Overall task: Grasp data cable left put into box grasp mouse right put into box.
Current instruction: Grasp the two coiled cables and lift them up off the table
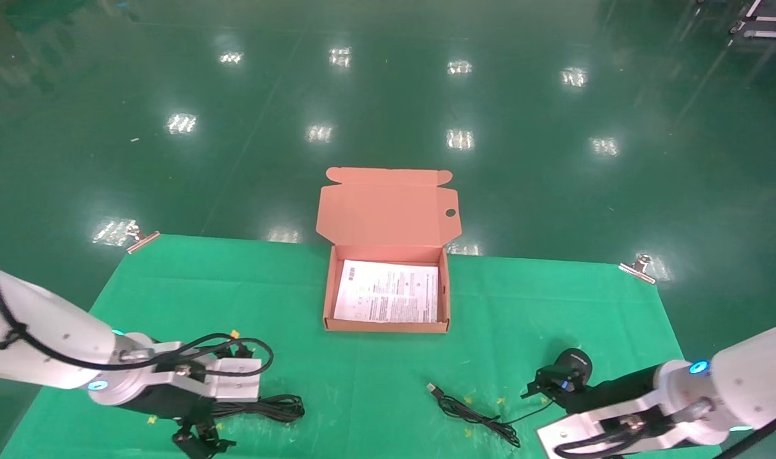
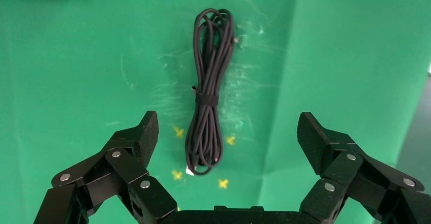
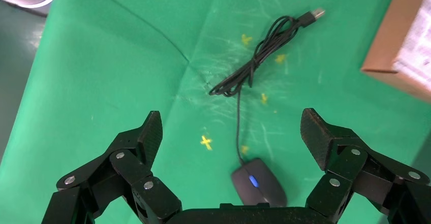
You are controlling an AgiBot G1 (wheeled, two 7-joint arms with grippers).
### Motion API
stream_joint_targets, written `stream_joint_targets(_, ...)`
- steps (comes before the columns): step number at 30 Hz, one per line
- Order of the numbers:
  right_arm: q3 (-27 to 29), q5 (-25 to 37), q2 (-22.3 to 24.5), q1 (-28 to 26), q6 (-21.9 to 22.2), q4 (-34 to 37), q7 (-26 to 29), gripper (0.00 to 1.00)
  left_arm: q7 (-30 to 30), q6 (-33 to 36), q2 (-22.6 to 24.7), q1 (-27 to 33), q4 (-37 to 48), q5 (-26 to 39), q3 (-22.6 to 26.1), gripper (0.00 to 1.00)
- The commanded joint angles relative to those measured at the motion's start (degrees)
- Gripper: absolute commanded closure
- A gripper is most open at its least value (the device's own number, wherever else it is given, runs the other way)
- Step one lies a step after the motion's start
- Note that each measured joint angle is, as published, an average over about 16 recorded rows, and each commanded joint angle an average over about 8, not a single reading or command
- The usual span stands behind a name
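- The left tool (image 2: pixel 227 137) hovers low at the near left of the counter (image 1: pixel 171 287), its black fingers (image 2: pixel 140 137) spread wide and holding nothing; the near end of the data cable (image 2: pixel 207 107) lies between them.
- That data cable is a long black bundle of loops pinched by a tie near its middle, flat on the green cloth beside small yellow cross marks (image 2: pixel 178 131); from the head view part of it shows just right of the left tool (image 1: pixel 199 440).
- The right tool (image 3: pixel 231 132) sits at the near right, equally wide and empty, with the mouse (image 3: pixel 258 186) below and between its fingers, a small blue light showing on top.
- The mouse's cord (image 3: pixel 254 64) runs away from it into a loose tangle ending in a USB plug (image 3: pixel 316 13), lying toward the middle of the counter.
- Farther back, at the counter's centre, the box (image 1: pixel 327 299) stands open, lid flap raised behind it, a white printed sheet (image 1: pixel 388 292) on its bottom and nothing else inside.
- Metal clips (image 1: pixel 142 239) hold the cloth's far corners.
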State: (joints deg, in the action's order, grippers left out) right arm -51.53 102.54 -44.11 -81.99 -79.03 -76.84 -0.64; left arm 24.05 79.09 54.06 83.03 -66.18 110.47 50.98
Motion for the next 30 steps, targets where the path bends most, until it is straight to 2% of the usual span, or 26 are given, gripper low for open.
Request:
stream_joint_targets(1,-0.5,1.6,-0.7,1.1,1.4,0.1,1.8,0.00,0.8,-1.4,0.8,-0.6,2.2,0.6,0.0,0.00)
stream_joint_targets(7,-1.1,3.3,-3.9,2.8,3.4,2.7,7.8,0.00,-1.4,-4.4,3.8,-0.9,11.4,0.0,-0.3,0.00)
stream_joint_targets(12,-1.6,4.5,-7.1,2.9,4.8,6.6,9.7,0.00,-4.4,-6.8,6.7,0.0,19.2,0.3,-0.1,0.00)
stream_joint_targets(19,-2.5,7.1,-11.1,3.1,8.0,13.4,9.4,0.00,-8.6,-10.5,10.3,1.5,28.2,1.4,0.2,0.00)
stream_joint_targets(30,-3.5,10.3,-15.3,3.9,13.8,20.5,6.1,0.00,-13.8,-14.4,13.7,2.2,36.4,2.9,1.0,0.00)
